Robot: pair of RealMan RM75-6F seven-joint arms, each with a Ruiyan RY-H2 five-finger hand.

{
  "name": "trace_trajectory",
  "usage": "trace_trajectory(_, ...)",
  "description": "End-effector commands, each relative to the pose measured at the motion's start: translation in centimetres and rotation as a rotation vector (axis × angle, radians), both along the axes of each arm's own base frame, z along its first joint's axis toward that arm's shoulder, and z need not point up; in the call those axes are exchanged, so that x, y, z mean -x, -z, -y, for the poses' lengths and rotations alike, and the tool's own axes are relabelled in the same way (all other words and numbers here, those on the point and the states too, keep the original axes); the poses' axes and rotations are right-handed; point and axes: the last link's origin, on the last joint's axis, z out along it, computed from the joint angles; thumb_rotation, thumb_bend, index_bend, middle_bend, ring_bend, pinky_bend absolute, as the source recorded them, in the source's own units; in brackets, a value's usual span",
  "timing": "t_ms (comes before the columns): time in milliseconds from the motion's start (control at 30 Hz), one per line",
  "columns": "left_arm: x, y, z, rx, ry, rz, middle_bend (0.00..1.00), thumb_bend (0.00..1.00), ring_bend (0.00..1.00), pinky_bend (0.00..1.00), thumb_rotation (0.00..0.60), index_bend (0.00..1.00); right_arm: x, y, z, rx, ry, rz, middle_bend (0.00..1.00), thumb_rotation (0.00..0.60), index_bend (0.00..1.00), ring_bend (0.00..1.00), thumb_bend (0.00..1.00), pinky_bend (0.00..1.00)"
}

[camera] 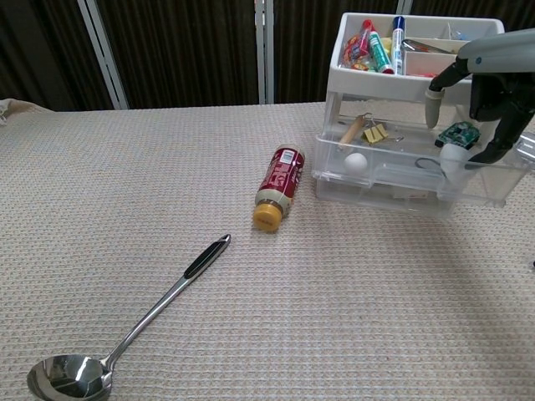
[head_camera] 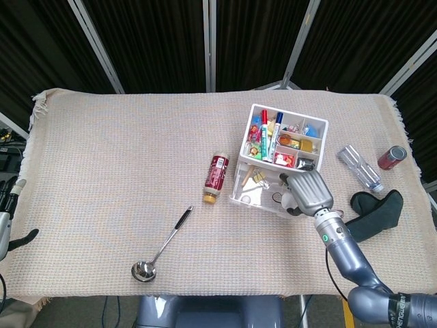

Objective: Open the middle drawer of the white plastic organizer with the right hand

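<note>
The white plastic organizer stands right of centre, its top tray full of markers and small items. A clear drawer below the tray stands pulled out toward me, with binder clips and a white ball showing inside. In the chest view its front rim faces me. My right hand hovers over the drawer's front right corner, fingers apart and pointing nearly level, holding nothing. The same right hand shows in the chest view, one fingertip near the drawer rim. My left hand is at the table's left edge, empty.
A red sauce bottle lies left of the organizer. A steel ladle lies near the front edge. A clear plastic bottle, a red can and a black cloth are to the right of my right hand.
</note>
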Motion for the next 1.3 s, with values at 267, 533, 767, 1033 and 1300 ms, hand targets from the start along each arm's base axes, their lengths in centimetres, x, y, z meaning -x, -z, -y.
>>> trace_trajectory(267, 0.0, 0.1, -0.1, 0.003, -0.004, -0.004, 0.0, 0.07, 0.0, 0.0, 0.6, 0.0, 0.7, 0.4, 0.6, -0.03, 0.015, -0.007, 1.0, 0.6, 0.44, 1.0, 0.0, 0.63)
trace_trajectory(533, 0.1, 0.1, -0.1, 0.004, -0.006, 0.001, 0.0, 0.07, 0.0, 0.0, 0.6, 0.0, 0.6, 0.1, 1.1, -0.058, 0.026, -0.036, 1.0, 0.6, 0.46, 1.0, 0.0, 0.63)
trace_trajectory(767, 0.1, 0.1, -0.2, 0.007, -0.008, 0.001, 0.0, 0.07, 0.0, 0.0, 0.6, 0.0, 0.9, 0.9, 1.0, -0.078, 0.036, -0.033, 1.0, 0.6, 0.5, 1.0, 0.0, 0.63)
trace_trajectory(1033, 0.2, 0.1, -0.3, 0.009, -0.01, 0.007, 0.0, 0.07, 0.0, 0.0, 0.6, 0.0, 0.6, 1.3, 1.1, -0.082, 0.025, -0.014, 1.0, 0.6, 0.53, 1.0, 0.1, 0.63)
trace_trajectory(1300, 0.3, 0.0, -0.3, 0.009, -0.011, 0.01, 0.0, 0.07, 0.0, 0.0, 0.6, 0.0, 0.1, 1.4, 0.9, -0.081, 0.0, 0.001, 1.0, 0.6, 0.58, 1.0, 0.23, 0.63)
